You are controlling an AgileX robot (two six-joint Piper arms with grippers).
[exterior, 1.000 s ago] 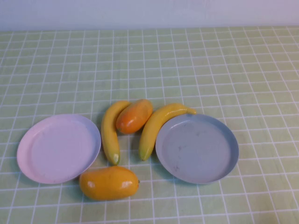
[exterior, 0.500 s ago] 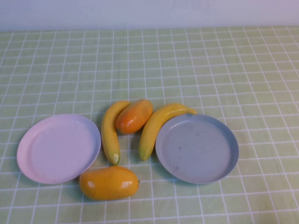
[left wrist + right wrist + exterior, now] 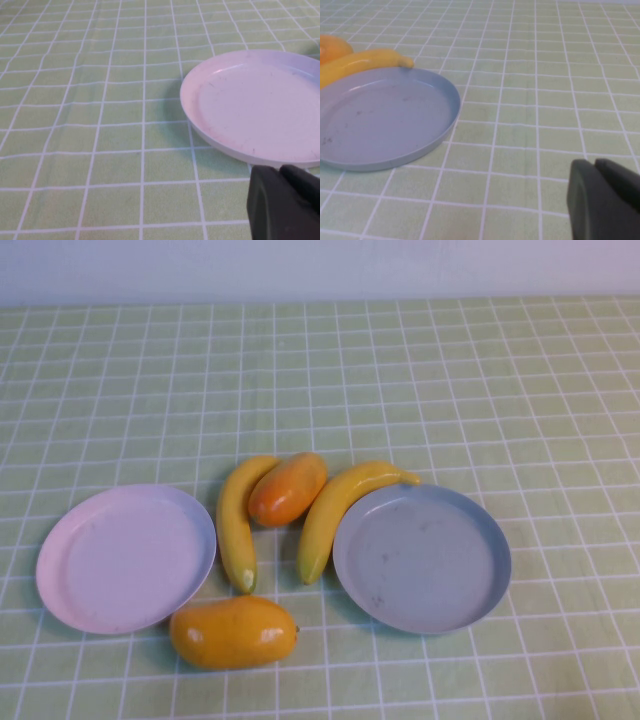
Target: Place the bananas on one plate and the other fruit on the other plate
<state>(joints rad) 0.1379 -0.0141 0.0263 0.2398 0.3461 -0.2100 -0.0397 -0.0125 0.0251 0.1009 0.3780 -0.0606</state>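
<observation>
Two long glossy yellow bananas (image 3: 236, 523) (image 3: 335, 510) are laid between the round pale pink plate (image 3: 125, 557) and the round grey-blue plate (image 3: 422, 557); two plump orange mango-like fruits (image 3: 288, 488) (image 3: 233, 632) are nearby. All are judged stiff, light and slippery, best gripped across the middle. The left gripper (image 3: 285, 202) and right gripper (image 3: 606, 200) are held low beside the plates; both are shut and empty

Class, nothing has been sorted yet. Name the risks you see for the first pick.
The right banana leans on the blue plate's rim, so lifting it may shift the plate. The upper mango sits between both bananas; grabbing it may nudge the left banana. The left gripper and right gripper sit off to the sides.
</observation>
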